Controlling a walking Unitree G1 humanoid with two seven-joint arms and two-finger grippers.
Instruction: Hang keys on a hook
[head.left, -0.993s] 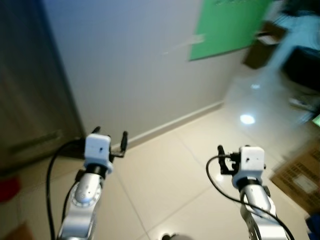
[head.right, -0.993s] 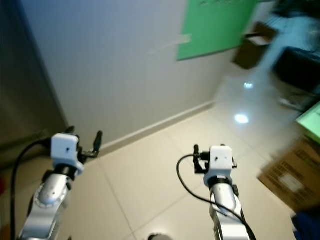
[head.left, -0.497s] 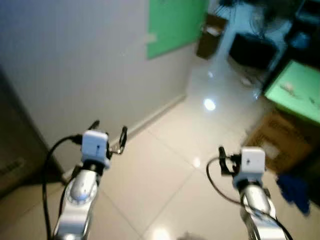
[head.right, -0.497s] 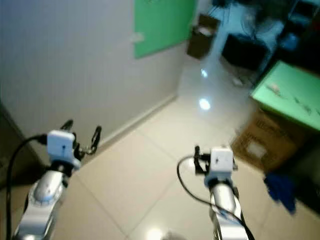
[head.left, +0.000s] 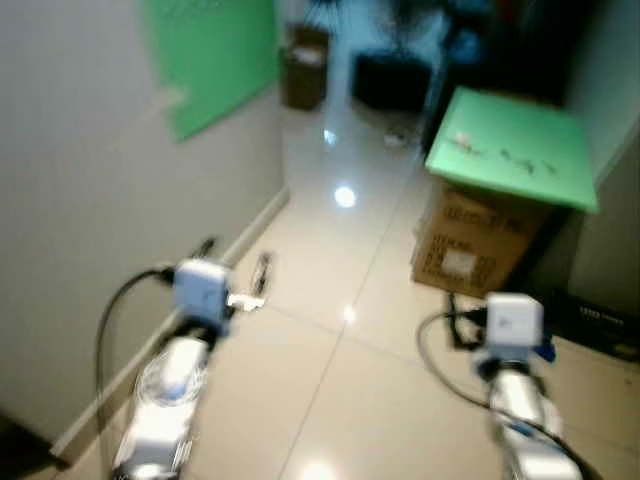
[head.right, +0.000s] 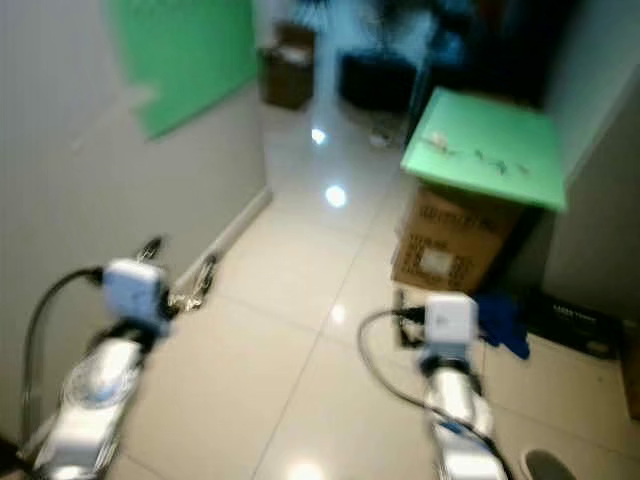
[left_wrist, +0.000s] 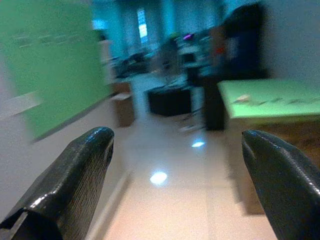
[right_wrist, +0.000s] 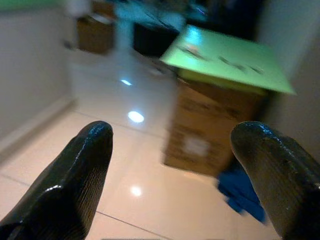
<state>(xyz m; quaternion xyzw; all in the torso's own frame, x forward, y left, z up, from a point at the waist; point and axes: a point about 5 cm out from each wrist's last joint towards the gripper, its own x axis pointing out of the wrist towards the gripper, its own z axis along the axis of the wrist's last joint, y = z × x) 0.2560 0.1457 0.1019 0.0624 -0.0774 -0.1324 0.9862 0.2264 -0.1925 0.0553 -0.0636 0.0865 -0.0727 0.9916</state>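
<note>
My left gripper (head.left: 235, 256) is held out in front over the beige tiled floor, close to the white wall (head.left: 70, 200). Its wrist view has the left gripper (left_wrist: 177, 140) open, the two black fingers wide apart with nothing between them. My right gripper (head.left: 455, 318) is held out a little lower, further right. In its wrist view the right gripper (right_wrist: 170, 132) is open too, with nothing in it. All views are blurred.
A green board (head.left: 210, 60) hangs on the wall at the left. A cardboard box (head.left: 470, 250) under a green top (head.left: 515, 150) stands ahead right, a blue cloth (head.right: 500, 320) and a dark box (head.left: 600, 320) beside it. Shiny floor runs ahead towards dark furniture (head.left: 390, 80).
The whole picture has swung: the wall and green board slid to the left, and the cardboard box with the green top came into view. Both arms have moved.
</note>
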